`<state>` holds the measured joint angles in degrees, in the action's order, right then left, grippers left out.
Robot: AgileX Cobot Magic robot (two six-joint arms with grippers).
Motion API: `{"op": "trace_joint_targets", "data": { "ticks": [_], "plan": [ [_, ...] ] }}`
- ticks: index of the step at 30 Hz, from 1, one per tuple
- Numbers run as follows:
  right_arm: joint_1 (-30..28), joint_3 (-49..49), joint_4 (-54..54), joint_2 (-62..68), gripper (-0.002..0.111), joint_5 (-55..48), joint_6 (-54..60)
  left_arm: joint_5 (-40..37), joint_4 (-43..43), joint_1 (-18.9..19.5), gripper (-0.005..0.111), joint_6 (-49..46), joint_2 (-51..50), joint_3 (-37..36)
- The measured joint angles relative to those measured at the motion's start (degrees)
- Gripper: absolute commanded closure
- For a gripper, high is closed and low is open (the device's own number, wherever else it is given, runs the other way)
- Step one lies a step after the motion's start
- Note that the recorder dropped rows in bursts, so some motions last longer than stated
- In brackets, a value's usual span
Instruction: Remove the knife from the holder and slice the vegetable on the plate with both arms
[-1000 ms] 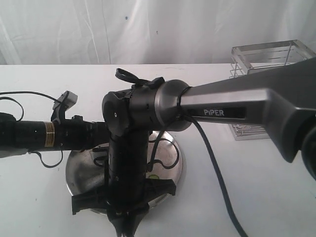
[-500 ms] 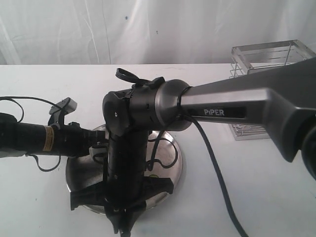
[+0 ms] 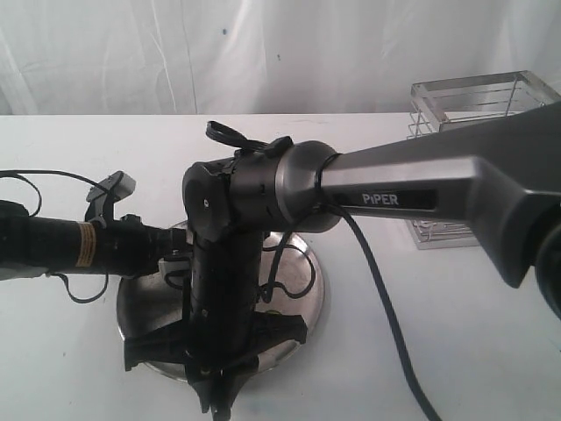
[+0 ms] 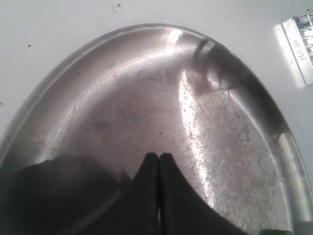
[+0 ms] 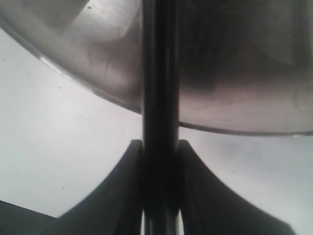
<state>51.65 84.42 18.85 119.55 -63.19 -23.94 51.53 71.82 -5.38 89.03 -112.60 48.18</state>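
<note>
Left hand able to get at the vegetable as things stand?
Probably yes. The left hand sits shut over a bare stretch of the plate, and a green sliver of the vegetable shows near it with nothing between. It would have to open first.

The right arm (image 3: 438, 184) reaches in from the right, its wrist (image 3: 219, 289) bent straight down. The right claw (image 5: 160, 147) has a finger pressed against each side of the knife (image 5: 159, 88). The left arm (image 3: 70, 244) lies level, its tip hidden behind that wrist. The left claw (image 4: 159, 159) has its fingers pressed flat together.
</note>
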Motion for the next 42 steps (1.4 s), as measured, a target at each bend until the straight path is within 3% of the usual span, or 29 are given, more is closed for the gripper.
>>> {"op": "trace_joint_targets", "data": {
  "ticks": [5, 17, 29, 42],
  "plan": [
    [0.0, 0.0, -0.1, 0.0, 0.108, 0.0, 0.0, -0.4, -0.3, -0.3, 0.107, -0.6, 0.0, 0.0],
    [0.0, 0.0, 0.1, 0.0, 0.108, -0.7, -0.1, -11.4, 1.5, -6.9, 0.107, 0.2, 1.1, 1.0],
    [1.7, -1.3, 1.9, 0.0, 0.108, -5.4, -0.3, -11.9, 16.0, -7.1, 0.107, 14.6, 2.0, 1.5],
    [2.6, -2.9, 2.7, 0.0, 0.108, -0.6, -0.4, -15.9, 12.4, -7.1, 0.107, 13.4, 8.7, 0.2]
  ]
}}
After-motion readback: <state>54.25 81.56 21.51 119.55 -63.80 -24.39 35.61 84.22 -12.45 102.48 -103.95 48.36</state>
